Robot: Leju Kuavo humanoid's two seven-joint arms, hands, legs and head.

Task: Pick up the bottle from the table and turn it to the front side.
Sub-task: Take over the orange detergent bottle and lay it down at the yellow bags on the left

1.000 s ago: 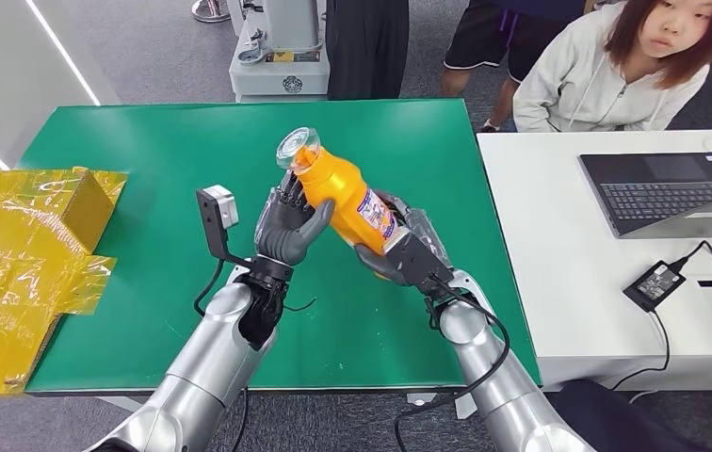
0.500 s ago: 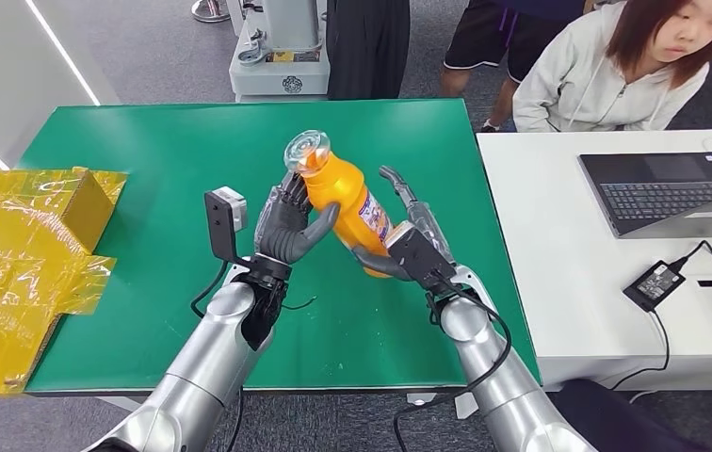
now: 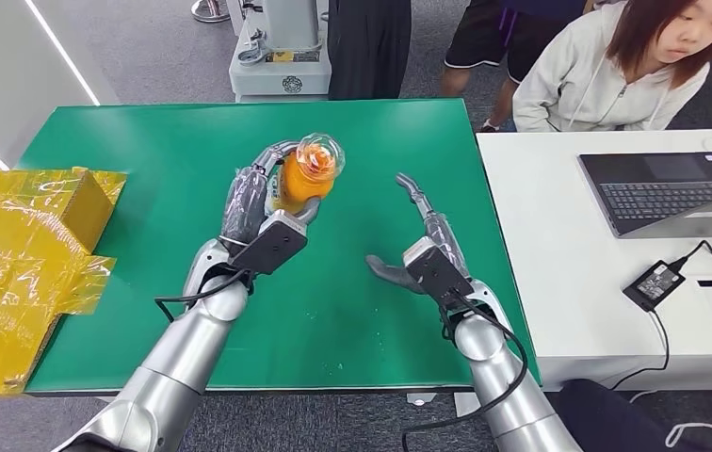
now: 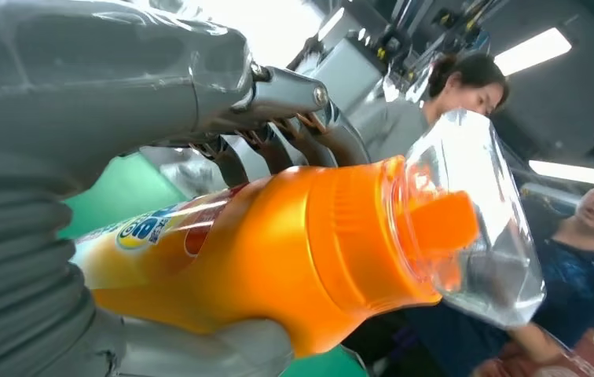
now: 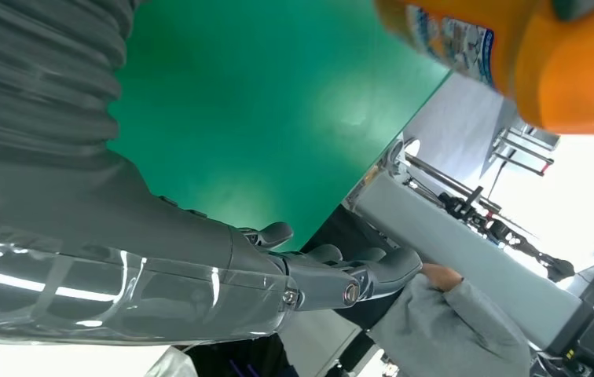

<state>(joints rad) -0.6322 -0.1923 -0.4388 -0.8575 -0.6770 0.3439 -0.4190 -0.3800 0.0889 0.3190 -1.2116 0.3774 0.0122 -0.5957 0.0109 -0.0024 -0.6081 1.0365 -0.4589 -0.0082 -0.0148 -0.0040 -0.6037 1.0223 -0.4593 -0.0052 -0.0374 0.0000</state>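
Now left hand (image 3: 256, 209) grips bottle (image 3: 301, 175); right hand (image 3: 420, 250) apparently empty.

- The head view was evenly lit and sharp, with only soft shadows on the green surface (image 3: 145, 160).
- Ceiling lights (image 4: 531, 52) glared in the left wrist view.
- A blown-out white background (image 5: 584, 196) washed the right wrist view, where the bottle (image 5: 514, 55) was blurred.

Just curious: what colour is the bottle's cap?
The cap is clear plastic over an orange spout; the left wrist view shows it best.
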